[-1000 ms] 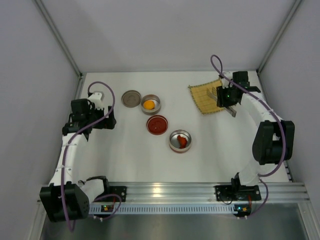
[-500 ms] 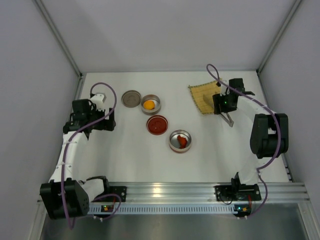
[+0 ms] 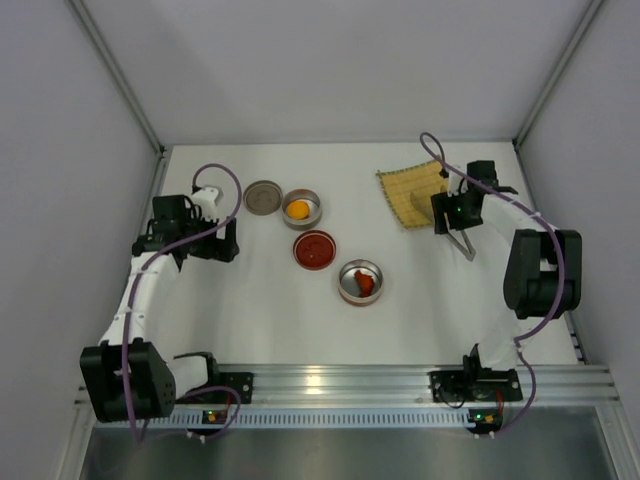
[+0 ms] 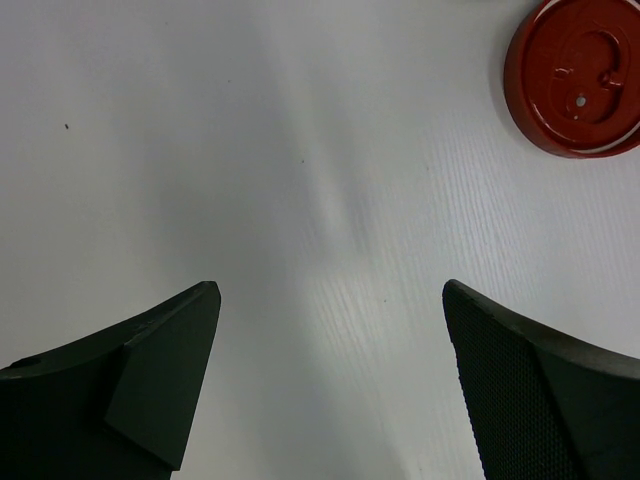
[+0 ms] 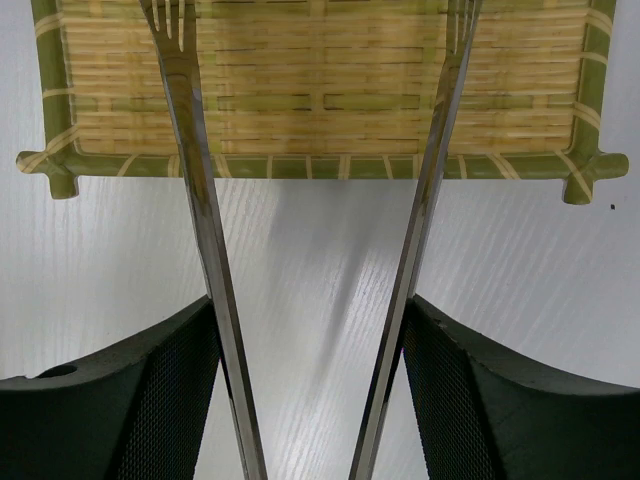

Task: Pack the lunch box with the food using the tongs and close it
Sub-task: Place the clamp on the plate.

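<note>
My left pincer hangs wide open above the white worktop. The round orange food piece sits in one small metal bowl, and the dark red food sits in a second metal bowl. My right pincer grips the slim silver metal tongs, with their tips over the flat bamboo mat.
</note>
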